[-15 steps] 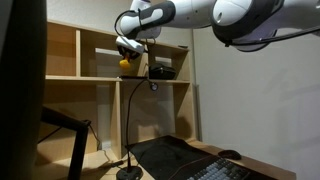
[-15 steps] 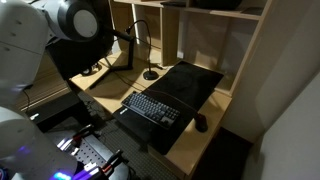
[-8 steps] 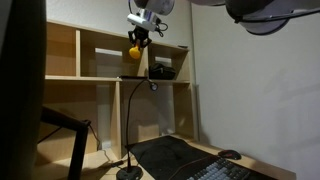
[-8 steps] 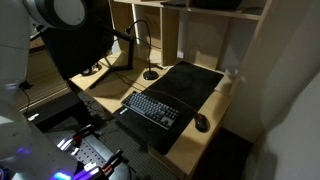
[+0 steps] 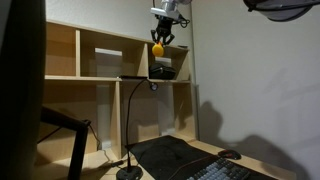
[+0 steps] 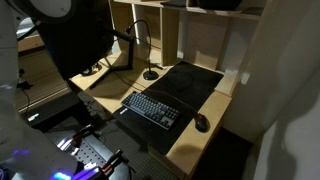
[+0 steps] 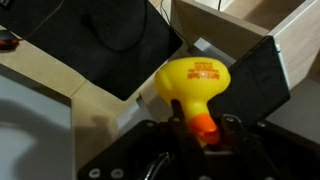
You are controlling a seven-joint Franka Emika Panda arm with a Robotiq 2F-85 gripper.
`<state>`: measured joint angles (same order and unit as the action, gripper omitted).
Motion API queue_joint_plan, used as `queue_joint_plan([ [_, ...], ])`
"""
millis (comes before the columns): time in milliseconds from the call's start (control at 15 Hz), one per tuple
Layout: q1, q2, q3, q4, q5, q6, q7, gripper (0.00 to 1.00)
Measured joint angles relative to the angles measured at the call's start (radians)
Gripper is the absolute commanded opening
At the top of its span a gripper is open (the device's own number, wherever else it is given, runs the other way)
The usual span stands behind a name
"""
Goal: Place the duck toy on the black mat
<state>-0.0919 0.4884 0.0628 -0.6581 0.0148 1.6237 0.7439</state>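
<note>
One duck toy (image 7: 195,85) in jaws, one black mat (image 6: 190,80)

Level: an exterior view is looking dim, the shelf (image 5: 110,62) sitting in warm half-light.
Shadows: a broad, soft shadow is spreading across the wall (image 5: 240,110).
Dark edge: a black, unfocused mass is blocking the left side.
Colour: the duck (image 5: 158,46) is standing out as the one saturated spot.
Table: the table (image 6: 215,105) is catching more even light in an exterior view, while the mat (image 6: 185,85) is swallowing detail.
Blur: the near arm (image 6: 8,70) is smearing out of focus.
Glow: a violet-blue light (image 6: 18,158) is shining low on the left.
Wrist view: the duck is glowing bright and fairly sharp, the gripper (image 7: 200,128) is sinking into darkness, and the background is going soft.
</note>
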Motion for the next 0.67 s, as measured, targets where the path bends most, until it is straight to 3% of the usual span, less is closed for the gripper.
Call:
queue_joint_plan([
  [333, -0.143, -0.029, -0.009, -0.143, 0.099, -0.063, 0.044, 0.07],
  [667, -0.238, -0.053, -0.037, -0.357, 0.185, -0.023, 0.152, 0.07],
])
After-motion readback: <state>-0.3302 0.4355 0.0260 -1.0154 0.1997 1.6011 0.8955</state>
